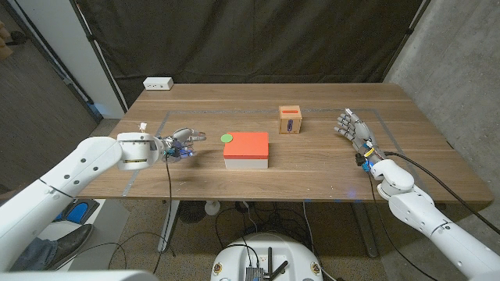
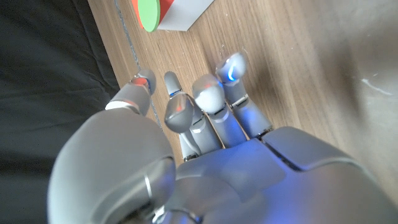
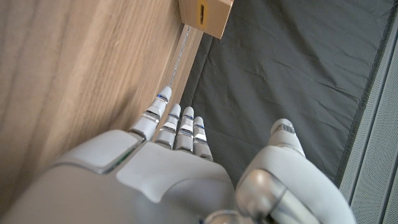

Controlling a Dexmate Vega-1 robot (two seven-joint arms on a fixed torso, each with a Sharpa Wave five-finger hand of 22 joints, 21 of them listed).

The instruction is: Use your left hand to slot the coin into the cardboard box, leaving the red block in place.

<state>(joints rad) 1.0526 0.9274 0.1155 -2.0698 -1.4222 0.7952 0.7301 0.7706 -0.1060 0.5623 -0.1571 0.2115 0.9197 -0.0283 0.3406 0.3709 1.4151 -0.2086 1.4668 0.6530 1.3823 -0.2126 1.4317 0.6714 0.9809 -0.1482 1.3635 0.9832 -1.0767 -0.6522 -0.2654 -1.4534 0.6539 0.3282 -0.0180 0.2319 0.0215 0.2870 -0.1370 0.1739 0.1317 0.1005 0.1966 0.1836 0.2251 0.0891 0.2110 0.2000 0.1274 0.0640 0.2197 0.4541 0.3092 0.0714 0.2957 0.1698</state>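
Note:
A green coin [image 1: 227, 138] lies on the far left corner of the red block [image 1: 247, 144], which has a red top and white sides. In the left wrist view the coin [image 2: 148, 14] sits on the block's red top. My left hand [image 1: 181, 144] hovers a short way left of the coin, fingers [image 2: 208, 99] spread toward it and holding nothing. The small cardboard box [image 1: 291, 120] with a dark slot stands behind the block to the right, also seen in the right wrist view [image 3: 204, 14]. My right hand [image 1: 353, 129] stands open at the table's right.
A white rectangular device [image 1: 158, 83] sits at the far left corner of the wooden table [image 1: 312, 176]. A thin taped line [image 1: 148, 148] outlines a work area on the table. Dark curtains hang behind the table.

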